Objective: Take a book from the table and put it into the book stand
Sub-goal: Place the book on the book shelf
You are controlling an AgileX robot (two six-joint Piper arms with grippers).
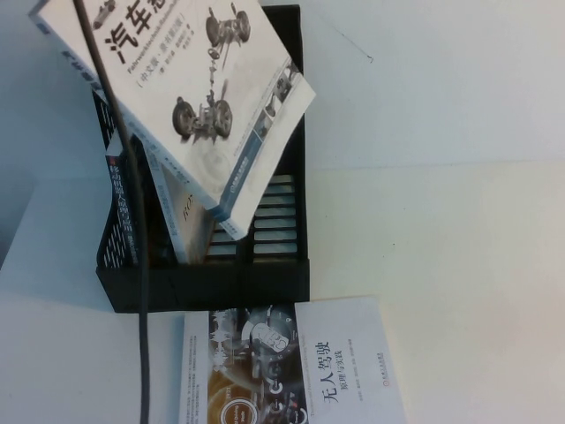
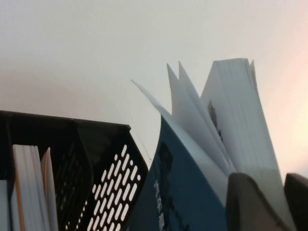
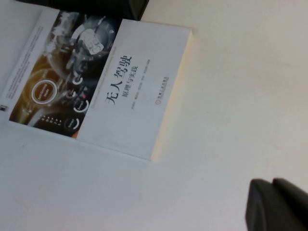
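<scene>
Book (image 1: 190, 84) with car-part cover hangs tilted over my black book stand (image 1: 282, 265) at eleven o'clock on the worktop (image 1: 459, 265), my left tool (image 2: 281, 202) clamped on its upper edge; I should square it before lowering, right tool (image 3: 279, 204) apparently closed, hovering idle.
</scene>
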